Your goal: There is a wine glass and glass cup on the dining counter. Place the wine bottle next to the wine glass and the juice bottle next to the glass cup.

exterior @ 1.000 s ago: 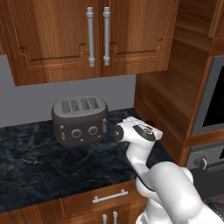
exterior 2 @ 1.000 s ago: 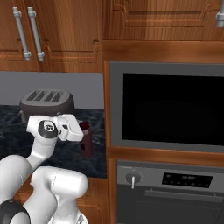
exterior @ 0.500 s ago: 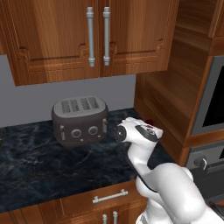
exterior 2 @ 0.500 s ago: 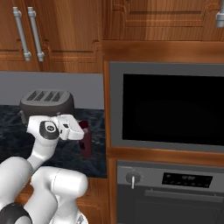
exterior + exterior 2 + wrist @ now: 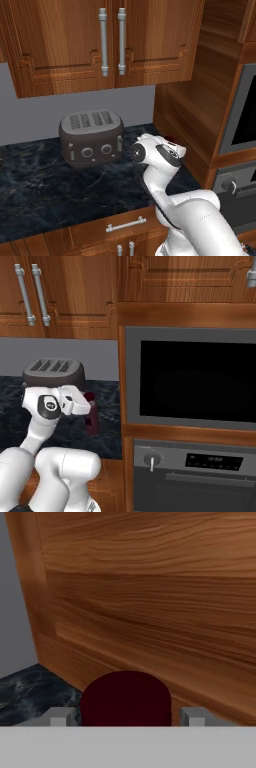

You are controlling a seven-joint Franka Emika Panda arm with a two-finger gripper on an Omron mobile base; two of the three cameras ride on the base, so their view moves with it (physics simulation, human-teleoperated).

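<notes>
The juice bottle [image 5: 92, 420], slim and dark red with a brighter red cap, is held above the dark marbled counter [image 5: 45, 190] close to the wooden cabinet side. My gripper [image 5: 87, 404] sits at the bottle's top. In the hand view the bottle's round dark-red top [image 5: 126, 698] lies between my two fingertips [image 5: 60, 716], and the gripper [image 5: 126, 717] is closed on it. In the left base view a sliver of the red cap [image 5: 170, 139] peeks out behind the hand.
A dark four-slot toaster [image 5: 92, 136] stands left of the hand. A tall wooden cabinet side [image 5: 187, 115] rises just behind the bottle, holding a built-in black oven [image 5: 195, 381]. Wooden wall cupboards [image 5: 110, 40] hang overhead.
The hand has eased slightly left with the bottle. The toaster stays in place.
</notes>
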